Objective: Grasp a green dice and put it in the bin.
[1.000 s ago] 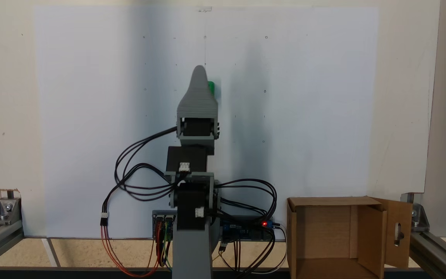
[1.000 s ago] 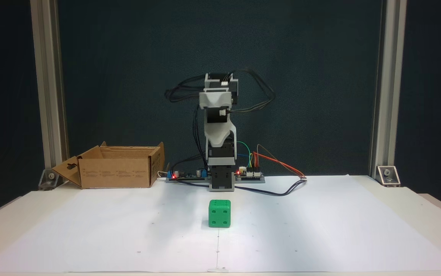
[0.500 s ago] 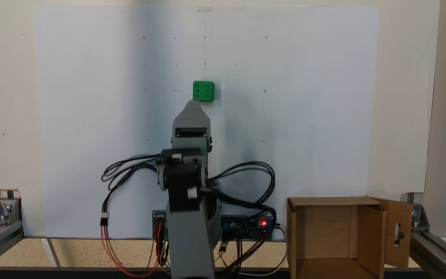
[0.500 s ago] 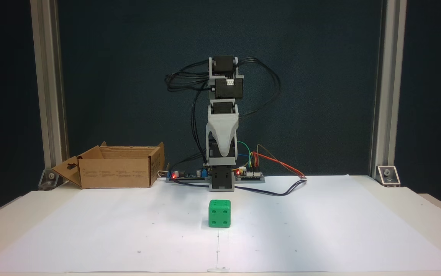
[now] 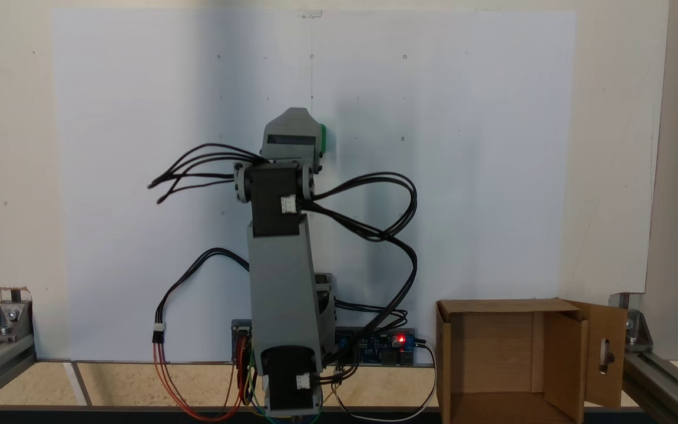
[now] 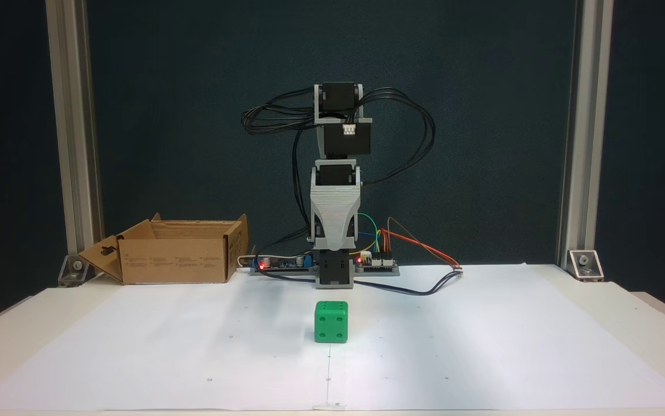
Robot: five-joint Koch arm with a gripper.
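We see the green dice sitting on the white paper at the worktop centre, a little in front of the arm's base, resting flat and untouched; from above just a green sliver peeks out at 3 o'clock of the gripper housing, the rest hidden under it. What changed: half a sec ago the dice was fully exposed from above w/ the gripper tip short of it at about 6 o'clock; now the arm has swung fwd so the gripper hangs over the dice, pointing down. The dice itself hasn't shifted. We judge that as the approach phase nearly lined up, w/ descent and closing not yet done. Relative to the fingers: in the front view the dice lies at 6 o'clock of the tip, well apart vertically, no contact. The jaws sit one behind the other for both cams, so we can't tell if the fingers are spread or closed; they grip nothing either way. Further out, the bin stands at roughly 10 o'clock from the dice in the front view, beside the base electronics, open and w/ its slotted flap folded outward; from above the bin is at about 4 o'clock of the dice, near the frame corner.
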